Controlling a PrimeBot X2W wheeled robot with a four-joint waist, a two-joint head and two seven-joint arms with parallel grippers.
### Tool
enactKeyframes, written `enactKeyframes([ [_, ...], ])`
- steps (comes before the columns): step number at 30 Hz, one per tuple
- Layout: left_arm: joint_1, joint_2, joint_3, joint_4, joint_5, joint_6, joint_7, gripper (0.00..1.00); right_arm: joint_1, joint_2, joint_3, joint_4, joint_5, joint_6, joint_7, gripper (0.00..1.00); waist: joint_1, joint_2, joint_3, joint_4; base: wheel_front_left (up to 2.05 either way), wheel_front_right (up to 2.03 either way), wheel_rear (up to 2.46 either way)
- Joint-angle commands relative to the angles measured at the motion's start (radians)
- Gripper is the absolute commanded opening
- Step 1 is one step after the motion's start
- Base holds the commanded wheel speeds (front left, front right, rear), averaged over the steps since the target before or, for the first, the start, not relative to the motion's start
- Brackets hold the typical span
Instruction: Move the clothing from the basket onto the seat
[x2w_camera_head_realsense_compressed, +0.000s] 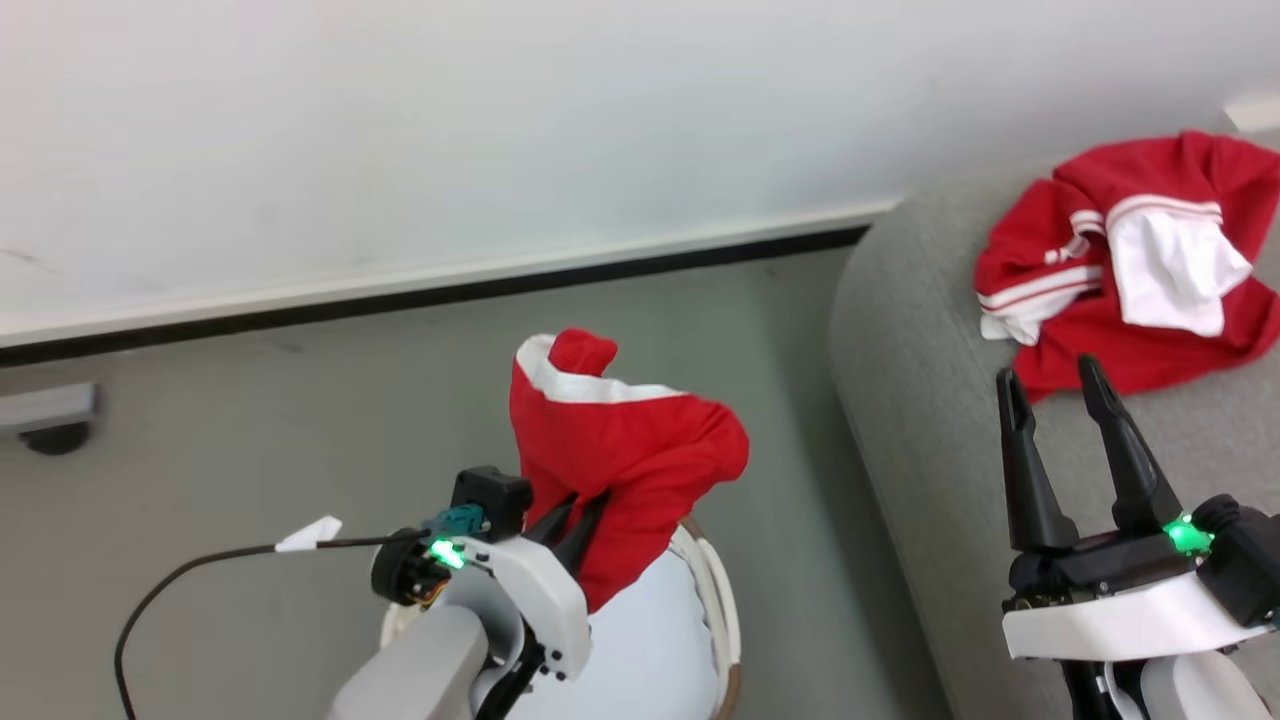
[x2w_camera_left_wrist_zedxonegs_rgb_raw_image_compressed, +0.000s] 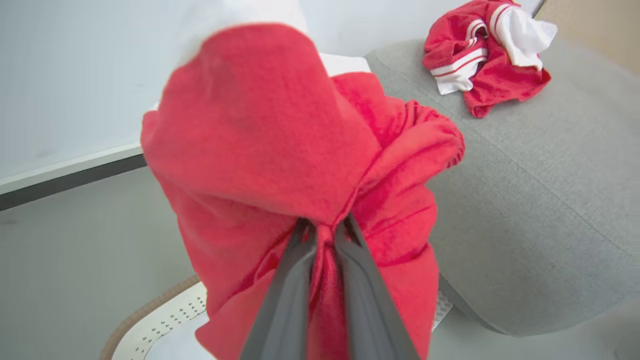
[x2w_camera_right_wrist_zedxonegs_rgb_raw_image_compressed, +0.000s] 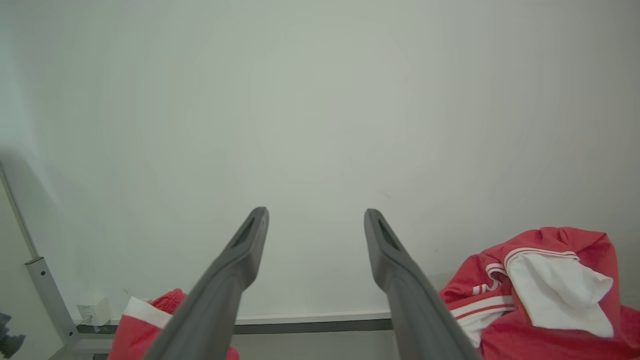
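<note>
- The held garment (x2w_camera_head_realsense_compressed: 620, 450) is bright red knit fabric, bunched into a soft lump. A white band runs across its top and a small red fold pokes up above that band.
- In the left wrist view its weave shows fine ribbing, and deep folds gather down to the point where it is pinched.
- The left gripper (x2w_camera_head_realsense_compressed: 575, 520) is clenched on a fold at the lump's lower part. Its two dark fingers (x2w_camera_left_wrist_zedxonegs_rgb_raw_image_compressed: 285, 300) are nearly together with red cloth squeezed between them.
- This garment hangs raised above the basket (x2w_camera_head_realsense_compressed: 718, 590), near and left of centre. Whether its bottom edge touches anything below cannot be told.
- The basket is cream-white with rows of small holes in its side and a brown rim. A plain pale cloth (x2w_camera_head_realsense_compressed: 650, 640) lies inside it.
- The second garment (x2w_camera_head_realsense_compressed: 1130, 260) lies crumpled on the far right part of the seat (x2w_camera_head_realsense_compressed: 920, 350). It is red with a white panel and white stripes edged in red.
- The seat is large, rounded and covered in light grey woven fabric. It stands just right of the basket.
- The right gripper (x2w_camera_head_realsense_compressed: 1048, 375) hovers over the seat's near part, just short of the second garment. Its fingers are spread wide, grasping nothing.
- A grey floor (x2w_camera_head_realsense_compressed: 250, 420) runs back to a pale wall (x2w_camera_head_realsense_compressed: 500, 120) with a dark skirting strip (x2w_camera_head_realsense_compressed: 450, 290).
- A black cable (x2w_camera_head_realsense_compressed: 200, 565) trails left of the left arm.
</note>
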Motion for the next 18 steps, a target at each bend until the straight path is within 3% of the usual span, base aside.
enactKeyframes([
  [1, 0.024, 0.011, 0.014, -0.038, 0.004, 0.007, -0.001, 0.00, 0.020, -0.008, 0.002, 0.005, 0.002, -0.002, 0.001, 1.00, 0.0003, 0.0000, -0.046, 0.047, 0.00, 0.00, 0.00],
  [18, 0.095, 0.054, 0.087, -0.435, 0.019, 0.056, 0.015, 0.00, 0.089, -0.025, 0.091, 0.049, 0.013, -0.002, 0.000, 1.00, 0.0003, 0.0000, -0.162, 0.150, 0.00, 0.00, 0.00],
])
